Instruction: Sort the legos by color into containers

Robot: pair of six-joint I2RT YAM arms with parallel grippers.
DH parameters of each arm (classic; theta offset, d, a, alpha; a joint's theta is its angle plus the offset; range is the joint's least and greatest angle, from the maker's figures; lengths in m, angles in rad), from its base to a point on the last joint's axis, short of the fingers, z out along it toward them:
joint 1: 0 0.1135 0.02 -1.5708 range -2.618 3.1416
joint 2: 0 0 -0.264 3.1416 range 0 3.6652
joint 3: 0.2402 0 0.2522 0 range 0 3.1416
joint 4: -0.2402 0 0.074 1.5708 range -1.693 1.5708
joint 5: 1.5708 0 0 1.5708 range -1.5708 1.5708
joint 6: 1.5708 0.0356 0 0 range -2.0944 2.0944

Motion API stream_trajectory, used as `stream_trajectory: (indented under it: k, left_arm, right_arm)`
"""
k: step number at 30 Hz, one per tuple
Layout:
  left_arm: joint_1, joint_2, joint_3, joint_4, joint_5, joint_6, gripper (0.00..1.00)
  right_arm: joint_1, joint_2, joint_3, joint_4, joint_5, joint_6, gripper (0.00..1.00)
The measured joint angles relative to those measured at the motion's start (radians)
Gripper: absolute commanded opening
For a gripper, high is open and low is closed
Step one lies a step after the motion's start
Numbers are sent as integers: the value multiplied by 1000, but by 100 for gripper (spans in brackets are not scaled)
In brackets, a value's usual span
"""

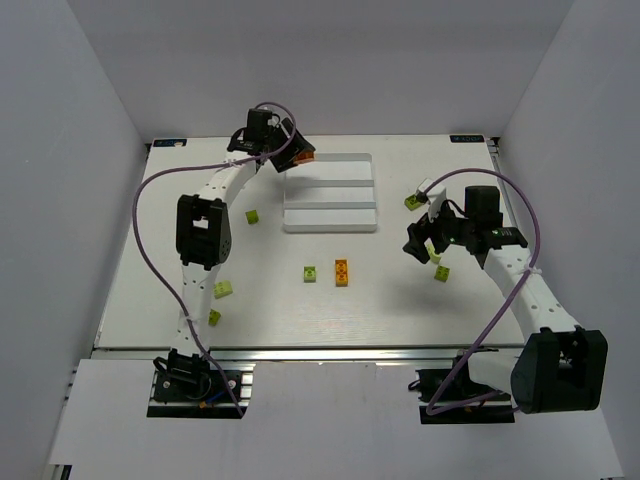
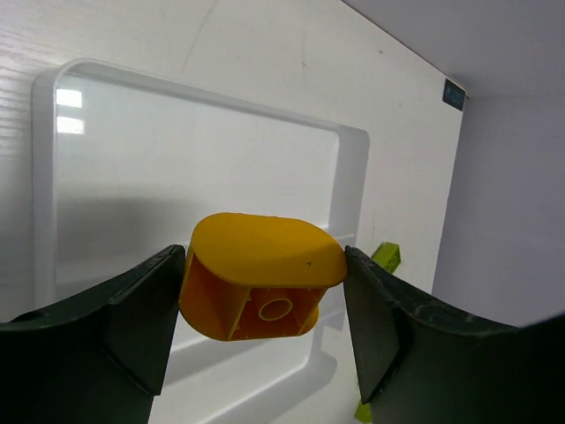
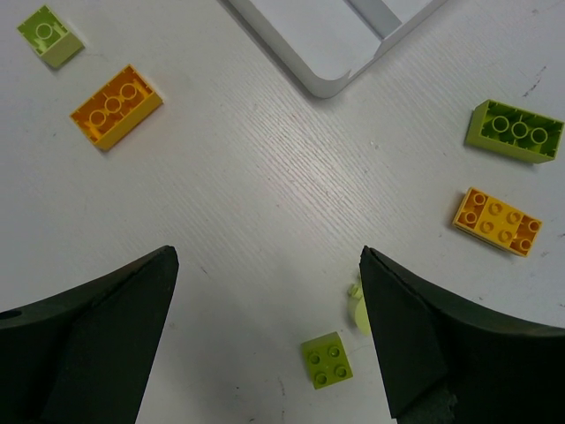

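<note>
Orange lego (image 2: 260,278) | clamped in left pincer (image 2: 265,305) | above white tray (image 2: 353,141)

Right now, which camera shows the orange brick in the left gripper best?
Left wrist view: the orange brick fills the centre, clamped in the left gripper, hollow underside toward the camera, the tray behind it. Top external shows only an orange speck at that gripper. Right wrist doesn't show it.

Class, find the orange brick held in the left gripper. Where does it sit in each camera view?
Top external: orange brick in the left gripper, at the white tray's far-left corner.
Left wrist: centre, clamped in the gripper, tray behind.
Right wrist: not in it.
Shared landmark: the white tray, in all three views.
</note>
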Motion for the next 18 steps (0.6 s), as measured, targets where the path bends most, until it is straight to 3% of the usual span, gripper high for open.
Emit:
stream_trajectory:
  k: [9, 18]
  left_arm:
    - [-10, 119, 53, 17, -41, -49, 73]
    - [-18, 125, 80, 36, -44, -68, 86]
  right_arm:
    - [0, -22, -30, 5, 0, 14, 89]
    - [0, -27, -30, 6, -2, 15, 89]
